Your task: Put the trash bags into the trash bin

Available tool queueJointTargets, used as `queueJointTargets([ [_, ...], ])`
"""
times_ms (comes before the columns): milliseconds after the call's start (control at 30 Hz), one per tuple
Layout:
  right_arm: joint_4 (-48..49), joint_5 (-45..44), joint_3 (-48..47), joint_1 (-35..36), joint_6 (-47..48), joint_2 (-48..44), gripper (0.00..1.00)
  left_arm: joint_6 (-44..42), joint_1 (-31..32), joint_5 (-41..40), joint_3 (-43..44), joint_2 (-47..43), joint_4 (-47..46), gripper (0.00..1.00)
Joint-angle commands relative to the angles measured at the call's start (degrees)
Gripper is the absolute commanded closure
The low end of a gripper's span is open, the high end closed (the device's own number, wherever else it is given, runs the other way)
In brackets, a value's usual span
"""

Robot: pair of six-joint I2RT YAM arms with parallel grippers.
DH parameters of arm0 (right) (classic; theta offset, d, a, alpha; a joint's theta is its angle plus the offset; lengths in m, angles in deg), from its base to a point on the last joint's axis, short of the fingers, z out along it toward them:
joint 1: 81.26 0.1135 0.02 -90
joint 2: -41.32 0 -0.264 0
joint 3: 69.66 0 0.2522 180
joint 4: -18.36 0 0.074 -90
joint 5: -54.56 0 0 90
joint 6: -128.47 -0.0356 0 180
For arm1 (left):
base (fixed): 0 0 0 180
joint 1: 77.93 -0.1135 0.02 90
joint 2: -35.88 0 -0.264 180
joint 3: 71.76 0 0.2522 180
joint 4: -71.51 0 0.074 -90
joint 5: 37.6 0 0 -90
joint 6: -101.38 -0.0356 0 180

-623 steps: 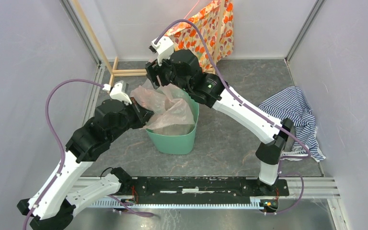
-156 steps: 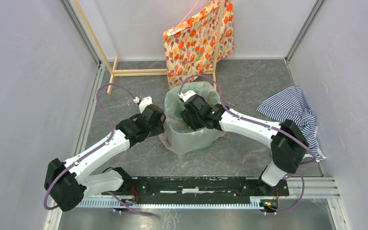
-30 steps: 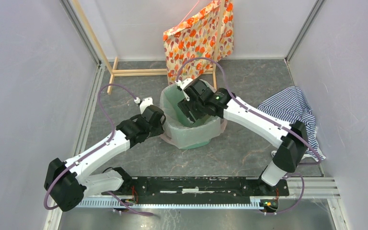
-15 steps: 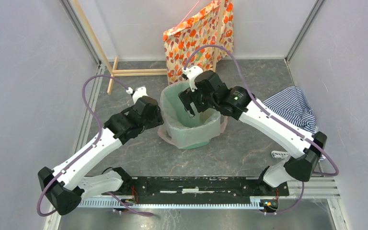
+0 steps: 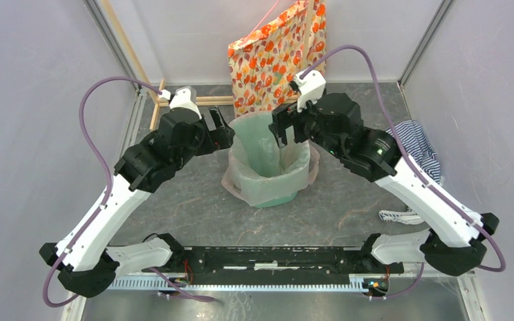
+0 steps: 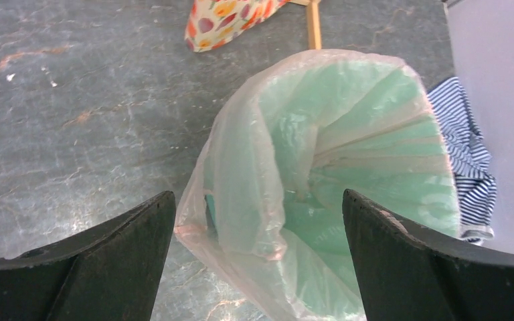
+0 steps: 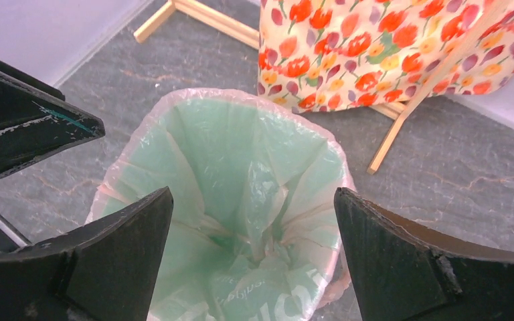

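Both grippers moved since one second ago | left gripper (image 6: 255, 197) released, empty, left of rim | right gripper (image 7: 252, 192) released, empty, withdrawn above rim | trash bag (image 5: 239, 182) lines trash bin (image 5: 278, 198), table (image 5: 348, 200) centre

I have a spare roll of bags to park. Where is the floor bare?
Bare floor lies between the trash bin and the base rail, and at the back right between the floral bag and the striped cloth. Crowded at the bin's rim: the left gripper and right gripper hang open there.
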Motion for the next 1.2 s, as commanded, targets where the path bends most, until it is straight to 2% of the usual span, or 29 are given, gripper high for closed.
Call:
queueJointTargets([
  [0, 4.4, -1.8, 2.5, 0.2, 0.2, -3.3, 0.02, -5.1, -0.1, 3.5, 4.4, 1.2, -0.4, 0.0],
  [200, 4.7, -1.5, 4.6, 0.1, -0.3, -3.9, 0.02, -6.0, -0.1, 3.8, 5.9, 0.9, 0.4, 0.0],
  [667, 1.4, -6.9, 5.3, 0.1, 0.7, -5.2, 0.02, -5.8, -0.1, 5.4, 5.2, 2.4, -0.5, 0.0],
  [1167, 4.2, -6.2, 9.0, 0.0, 0.6, -9.8, 0.02, -5.8, -0.1, 5.3, 5.6, 2.0, -1.2, 0.0],
])
